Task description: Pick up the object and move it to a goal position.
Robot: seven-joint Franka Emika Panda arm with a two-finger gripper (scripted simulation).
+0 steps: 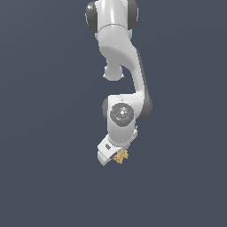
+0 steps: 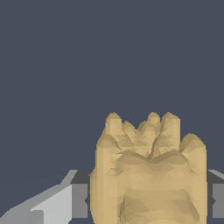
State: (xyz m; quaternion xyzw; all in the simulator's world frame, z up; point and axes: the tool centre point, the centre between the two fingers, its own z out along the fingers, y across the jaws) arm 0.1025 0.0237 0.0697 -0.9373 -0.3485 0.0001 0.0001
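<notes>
The tan, ridged object point(image 2: 148, 175) sits clenched in the pincer point(image 1: 119, 156), a finger point(image 2: 57, 205) pressing against each flank, its lumpy crown poking out past the tips. The tilted wrist likely serves the carry toward the goal. Around the pincer lies only plain dark ground: no edge, wall or obstacle, so room is open every way.

1. We see a glossy white arm point(image 1: 119, 48) of rounded segments with dark grey joints.
2. Its wrist carries a grey round disc point(image 1: 121, 114).
3. The fingers point(image 2: 57, 205) are pale grey with darker pads.
</notes>
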